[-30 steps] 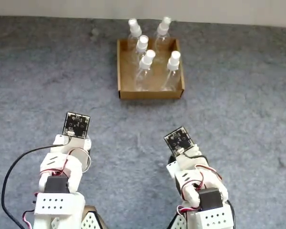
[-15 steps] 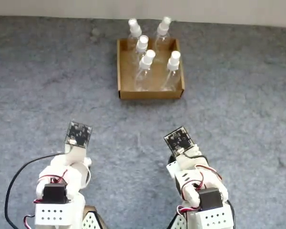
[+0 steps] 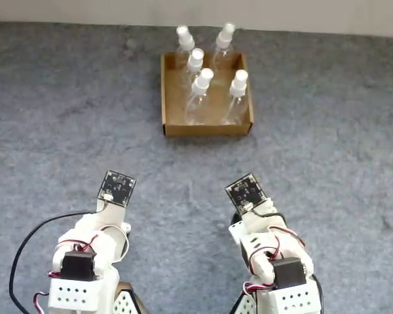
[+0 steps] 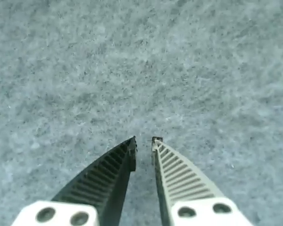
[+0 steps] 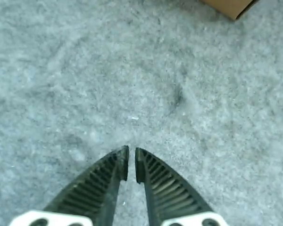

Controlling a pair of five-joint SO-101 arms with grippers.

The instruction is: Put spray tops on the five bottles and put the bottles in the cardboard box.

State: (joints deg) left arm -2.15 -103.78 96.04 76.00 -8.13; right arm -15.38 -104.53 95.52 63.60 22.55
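**Item 1: bottles (image 3: 201, 91), five.** Clear, slim and upright, each capped with a white spray top (image 3: 203, 75). All stand in the cardboard box (image 3: 206, 129): two along its far wall, one behind the middle, two toward the near wall. They are set close together.

**Item 2: cardboard box.** Brown, shallow, open-topped and roughly square, with low walls. It sits at the middle of the table's far edge, well apart from both arms. One corner of it (image 5: 228, 5) shows in the right wrist view.

**Item 3: left gripper (image 4: 144, 141).** Two tapered, ribbed fingers, one black (image 4: 111, 174), one pale grey (image 4: 179, 176). The jaws are drawn nearly together, leaving a slim slit at the tips. Nothing is held, and bare table lies beyond the tips.

**Item 4: right gripper (image 5: 132, 156).** Both fingers are black (image 5: 96, 186) and ribbed, coming to points. The jaws are closed to a hairline gap and hold nothing.

**Item 5: left arm (image 3: 85, 261), right arm (image 3: 272, 255).** White housings with red and black wiring, based at the table's near edge, one toward each near corner. Each carries a small dark circuit board (image 3: 116, 188) at the wrist.

**Item 6: table (image 3: 327, 163).** Covered in grey, felt-like matting with a mottled, fuzzy nap.

**Item 7: cable (image 3: 23, 245).** Black, looping from the left arm toward the near left corner.
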